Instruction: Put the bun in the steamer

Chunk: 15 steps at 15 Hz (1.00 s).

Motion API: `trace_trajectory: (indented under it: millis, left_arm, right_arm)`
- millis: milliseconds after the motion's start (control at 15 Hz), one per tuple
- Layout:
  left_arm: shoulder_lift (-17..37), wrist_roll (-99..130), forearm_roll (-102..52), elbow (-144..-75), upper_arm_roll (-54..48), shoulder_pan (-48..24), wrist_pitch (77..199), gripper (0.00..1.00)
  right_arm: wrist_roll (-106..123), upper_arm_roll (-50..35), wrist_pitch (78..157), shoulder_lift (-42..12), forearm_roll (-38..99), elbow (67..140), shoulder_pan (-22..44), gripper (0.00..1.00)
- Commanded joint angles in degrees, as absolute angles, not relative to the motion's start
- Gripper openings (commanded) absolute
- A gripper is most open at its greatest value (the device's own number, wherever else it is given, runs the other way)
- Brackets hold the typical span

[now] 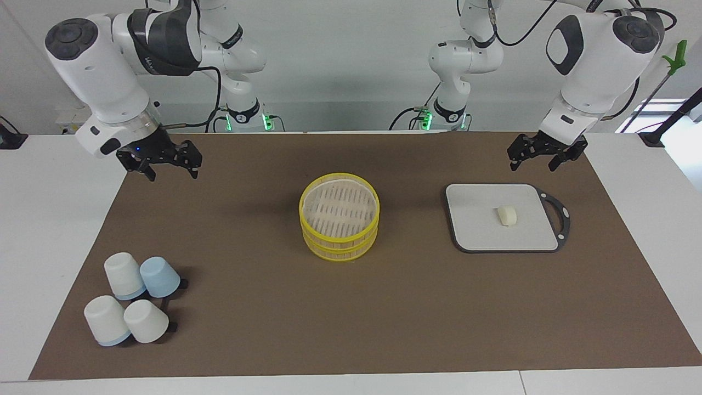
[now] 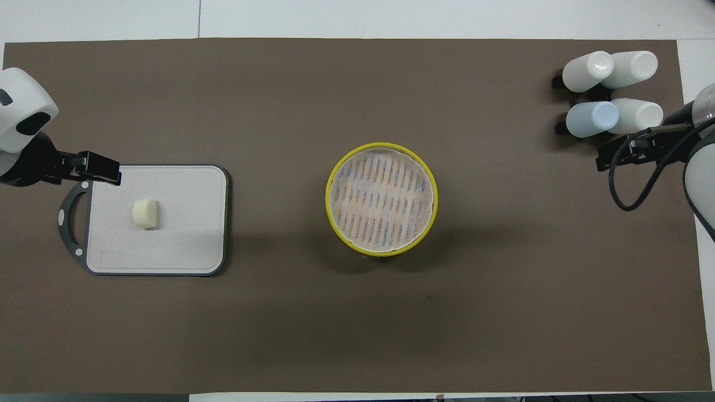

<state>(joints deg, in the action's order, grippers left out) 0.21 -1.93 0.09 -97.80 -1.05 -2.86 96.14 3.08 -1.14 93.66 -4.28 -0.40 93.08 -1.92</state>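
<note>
The bun (image 1: pixel 507 215) lies alone near the middle of the grey board (image 1: pixel 471 230), toward the left arm's end of the brown mat. The steamer (image 1: pixel 339 193) sits at the mat's centre, its top tier empty. The left gripper (image 1: pixel 544 154) hangs with jaws spread over the board; the right gripper (image 1: pixel 162 160), also open, waits over its own corner. I'd drop the left one straight down, pinch the bun gently across its short sides so the dough isn't crushed, then lift clear of the yellow rim.
</note>
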Motion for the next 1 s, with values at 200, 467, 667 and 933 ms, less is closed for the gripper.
trace_trajectory:
  millis: [200, 467, 667, 933]
  left_arm:
    - [0.9, -1.5, -0.9, -96.9, 0.2, -4.1, 96.2, 1.0]
    - [0.5, -1.1, -0.9, -97.2, -0.4, -4.2, 94.8, 1.0]
    - [0.3, 1.6, -0.6, -97.5, -0.4, -4.2, 94.0, 1.0]
    - [0.1, 1.5, -0.6, -99.7, -0.4, -3.5, 96.9, 1.0]
  right_arm:
    - [4.6, -1.7, 94.6, -3.0, -0.7, 94.8, -3.0, 1.0]
    - [4.7, -1.9, 93.4, -2.6, -0.6, 95.2, -2.2, 1.0]
    - [4.5, -2.4, 94.6, -2.6, -0.5, 95.2, -1.8, 1.0]
    - [1.6, -2.4, 95.9, -3.0, 0.4, 95.8, 1.6, 1.0]
